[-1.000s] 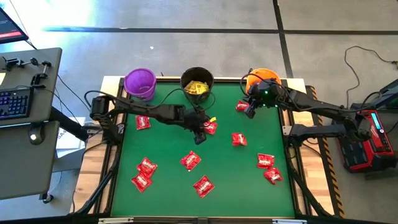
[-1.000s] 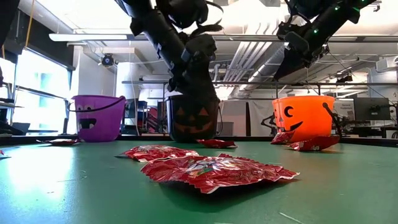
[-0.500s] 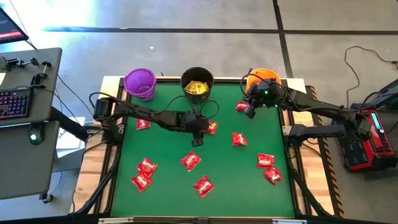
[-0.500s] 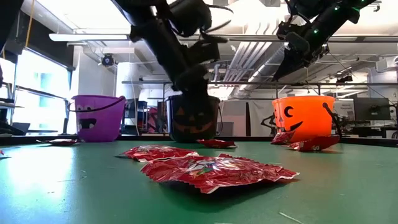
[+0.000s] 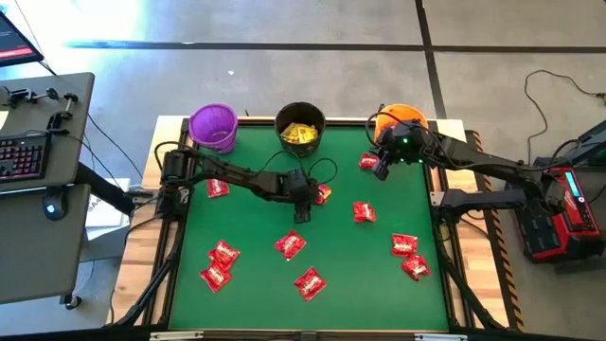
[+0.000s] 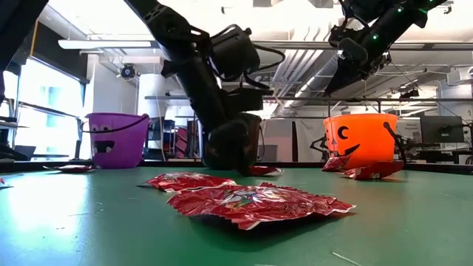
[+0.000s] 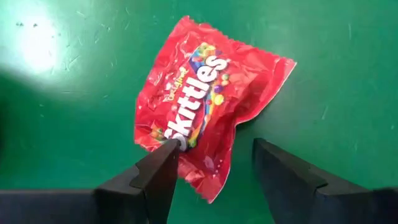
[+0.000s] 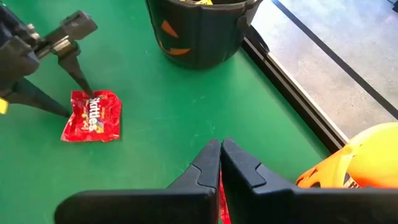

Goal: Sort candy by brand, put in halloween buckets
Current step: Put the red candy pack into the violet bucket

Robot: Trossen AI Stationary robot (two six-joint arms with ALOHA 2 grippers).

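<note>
"Skittles" is showing in white letters across the red packet (image 7: 202, 99) at the centre of the left wrist frame, with small script above it too fine to read. In the right wrist frame, left of centre, the same packet (image 8: 92, 116) is showing white lettering, too small to read. Nothing else is reading anywhere.
</note>
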